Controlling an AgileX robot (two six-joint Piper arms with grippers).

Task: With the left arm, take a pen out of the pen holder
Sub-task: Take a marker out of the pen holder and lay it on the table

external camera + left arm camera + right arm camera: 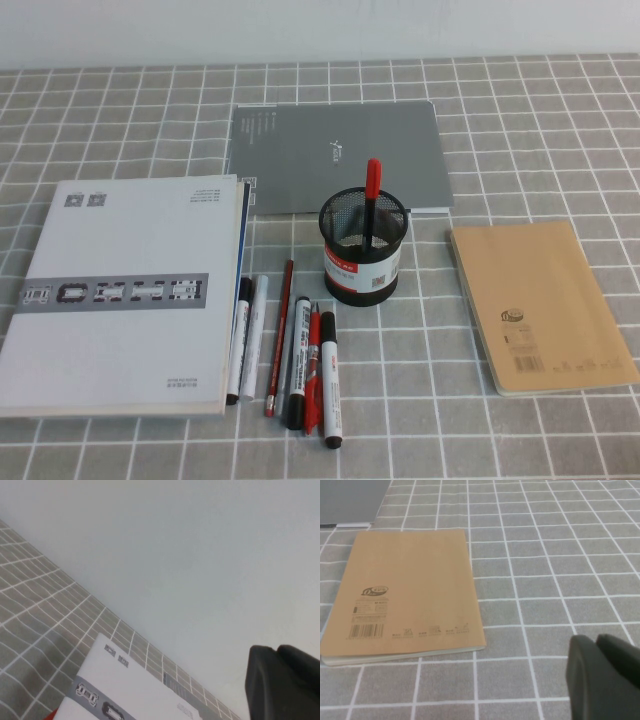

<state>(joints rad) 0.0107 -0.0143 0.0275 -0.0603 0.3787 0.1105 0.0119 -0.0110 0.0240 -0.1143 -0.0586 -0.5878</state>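
Observation:
A black mesh pen holder (364,250) stands at the middle of the tiled table with one red-capped pen (372,190) upright in it. Neither arm shows in the high view. In the left wrist view my left gripper (277,652) is shut with nothing in it, raised over the table's left side and looking across the white book (125,690) toward the pale wall. The right wrist view shows my right gripper (596,640) shut and empty above bare cloth beside the tan notebook (410,590).
Several loose pens and markers (300,350) lie in front of the holder. A large white book (125,295) lies at the left, a grey book (340,155) behind the holder, and the tan notebook (540,300) at the right.

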